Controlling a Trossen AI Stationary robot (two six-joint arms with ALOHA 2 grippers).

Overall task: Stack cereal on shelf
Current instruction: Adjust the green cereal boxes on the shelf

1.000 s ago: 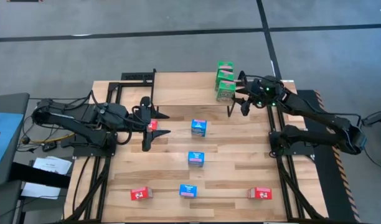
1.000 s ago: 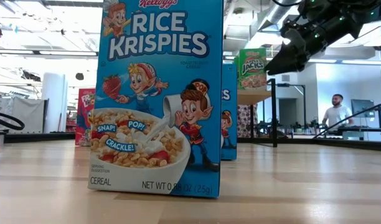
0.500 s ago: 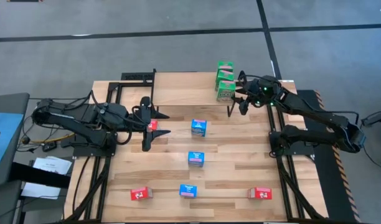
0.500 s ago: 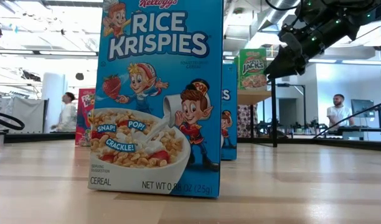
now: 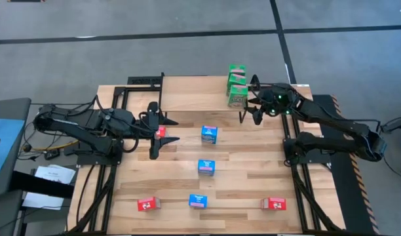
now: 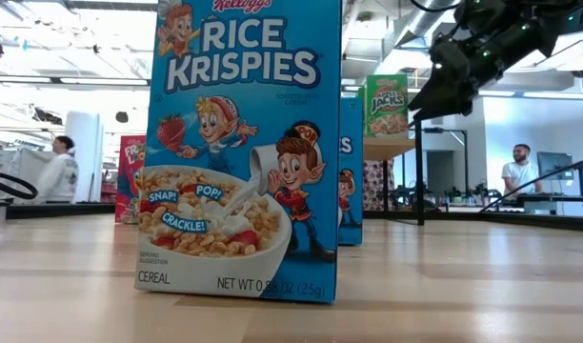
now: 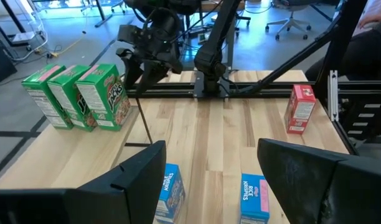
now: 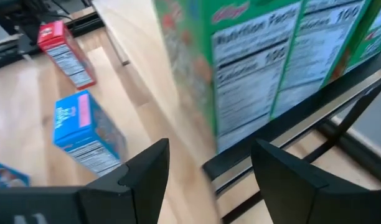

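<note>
Grey floor is stretching out around the big slatted wooden tabletop (image 5: 181, 177), and a person in a white top (image 6: 55, 171) is passing along the far wall behind it. Three small green cardboard cereal boxes (image 5: 236, 85) are standing side by side on the low light-wood shelf with thin black legs (image 7: 84, 149) at the middle of the table's far edge. The right gripper (image 5: 255, 103) is hovering just beside them with its fingers spread, grasping nothing. The left gripper (image 5: 166, 130) is waiting over the table's left side, fingers also apart and empty, with one small red cereal box (image 5: 160, 132) on the table below them. Three blue boxes (image 5: 206, 167) are sitting down the middle, and two more red boxes (image 5: 147, 204) are lying near the front edge.
</note>
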